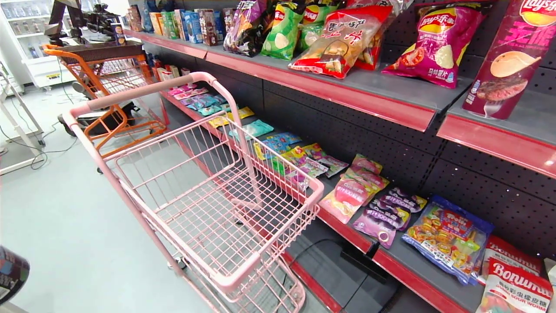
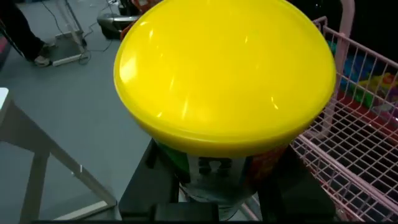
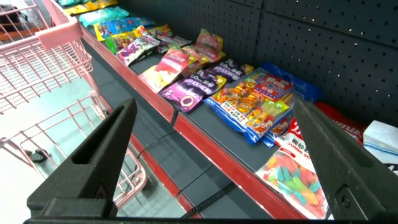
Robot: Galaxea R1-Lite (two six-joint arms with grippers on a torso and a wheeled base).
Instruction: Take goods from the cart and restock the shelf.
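Note:
My left gripper [image 2: 217, 190] is shut on a round canister with a big yellow lid [image 2: 227, 74] and a printed body; dark fingers [image 2: 146, 186] press on both sides below the lid. It sits beside the pink cart's rim [image 2: 367, 149]. A dark printed part of the canister [image 1: 11, 274] shows at the lower left of the head view. The pink wire cart [image 1: 217, 195] stands against the shelf, its basket bare. My right gripper [image 3: 214, 155] is open with nothing between its fingers [image 3: 93, 168], above the lower shelf's edge [image 3: 205, 149] near the candy bags [image 3: 255, 99].
The upper shelf [image 1: 347, 87] holds chip bags. The lower shelf [image 1: 417, 261] carries rows of flat candy packs. An orange cart [image 1: 108, 78] stands farther down the aisle. Cables [image 1: 47, 148] run across the grey floor on the left.

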